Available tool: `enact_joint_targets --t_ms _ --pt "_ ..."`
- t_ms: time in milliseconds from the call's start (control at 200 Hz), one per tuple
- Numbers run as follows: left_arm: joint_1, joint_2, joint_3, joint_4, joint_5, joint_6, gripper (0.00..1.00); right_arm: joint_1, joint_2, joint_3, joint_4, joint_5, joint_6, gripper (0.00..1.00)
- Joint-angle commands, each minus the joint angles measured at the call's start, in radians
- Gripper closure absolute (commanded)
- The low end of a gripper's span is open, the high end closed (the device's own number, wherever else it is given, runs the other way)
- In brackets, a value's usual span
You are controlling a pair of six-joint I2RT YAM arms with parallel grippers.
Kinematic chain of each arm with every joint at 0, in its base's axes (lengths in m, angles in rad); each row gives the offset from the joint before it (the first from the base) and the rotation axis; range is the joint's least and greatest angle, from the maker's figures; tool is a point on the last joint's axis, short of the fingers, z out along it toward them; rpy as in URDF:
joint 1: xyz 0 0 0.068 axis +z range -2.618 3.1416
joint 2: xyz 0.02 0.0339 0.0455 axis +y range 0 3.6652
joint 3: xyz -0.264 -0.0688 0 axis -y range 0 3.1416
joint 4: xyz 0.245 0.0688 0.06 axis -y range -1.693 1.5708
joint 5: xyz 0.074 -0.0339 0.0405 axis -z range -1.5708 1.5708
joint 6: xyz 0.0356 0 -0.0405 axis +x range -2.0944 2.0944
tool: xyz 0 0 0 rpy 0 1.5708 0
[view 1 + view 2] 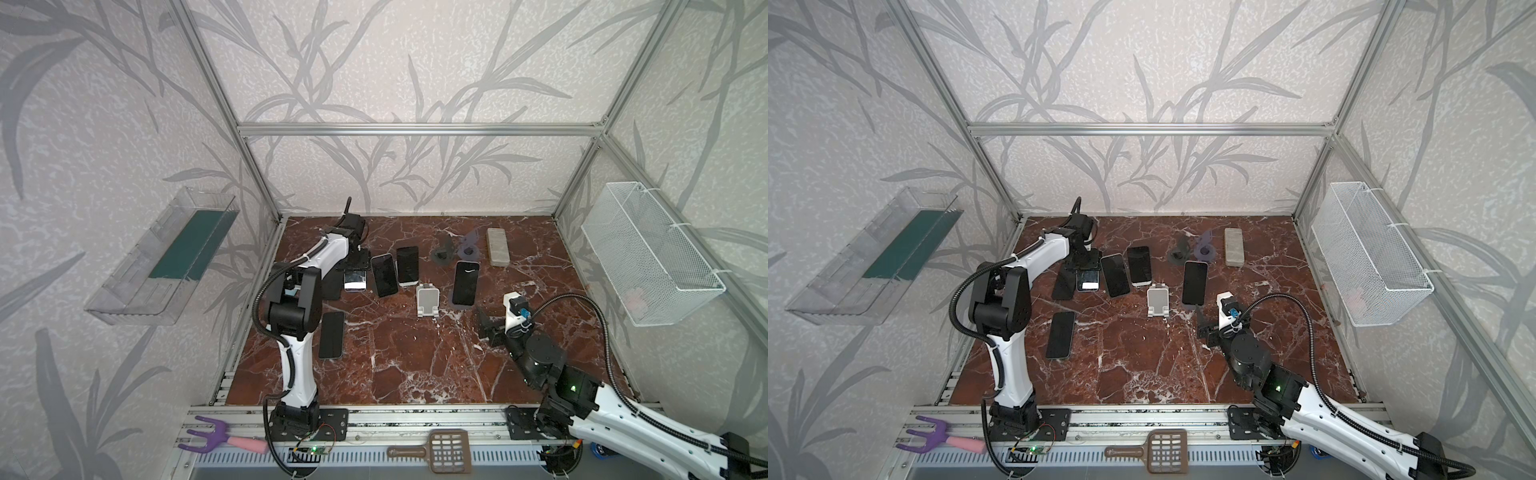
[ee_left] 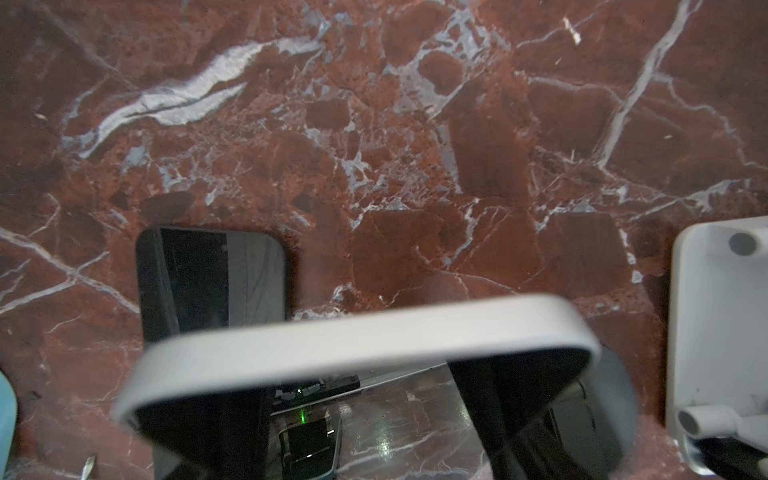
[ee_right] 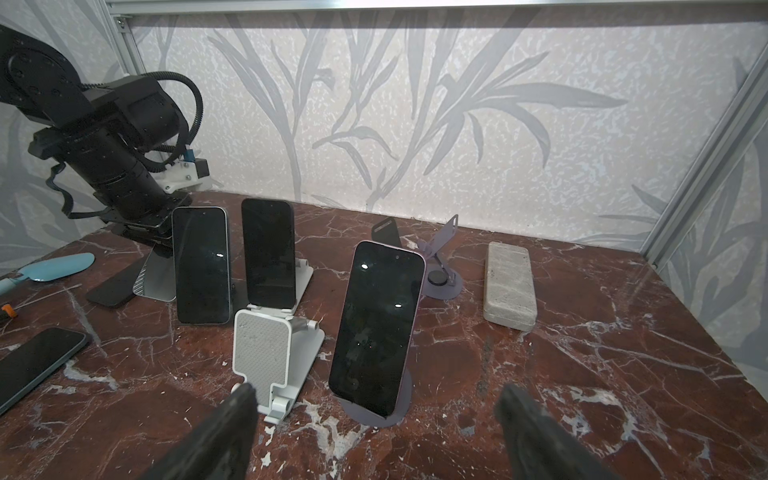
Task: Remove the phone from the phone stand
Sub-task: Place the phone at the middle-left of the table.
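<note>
**Right gripper (image 3: 376, 395) facing the phone (image 3: 376, 328) on its purple stand (image 3: 399, 409).**
The phone leans just beside the white folding stand (image 3: 262, 353), on the right arm's side; the jaws stand wide, clear of it. Farther back from that stand, the left gripper (image 1: 356, 266) hangs over a silver-edged phone (image 2: 353, 332); its grip cannot be told.

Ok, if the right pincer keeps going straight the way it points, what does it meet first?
Most likely the pink-edged phone leaning on the round purple stand, which is centred ahead of the open right pincer. The white stand sits off to one side. Depth is hard to judge.
</note>
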Motion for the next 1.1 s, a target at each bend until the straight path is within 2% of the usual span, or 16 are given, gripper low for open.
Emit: enact_joint_targets --t_ms 0,305,805,1095 --pt "-0.006 0.033 0.062 -0.073 0.026 0.036 0.64 -0.004 0.005 -0.008 0.035 0.014 -0.011 0.11" --pt "-0.020 0.083 0.077 -0.104 0.009 0.062 0.63 -0.003 -0.005 -0.006 0.037 -0.029 -0.011 0.11" --pt "-0.020 0.087 -0.011 -0.048 0.022 0.042 0.62 -0.003 0.003 -0.009 0.052 -0.043 -0.007 0.11" --pt "-0.020 0.114 0.024 -0.082 -0.015 0.060 0.59 -0.003 -0.020 -0.011 0.041 -0.043 -0.002 0.11"
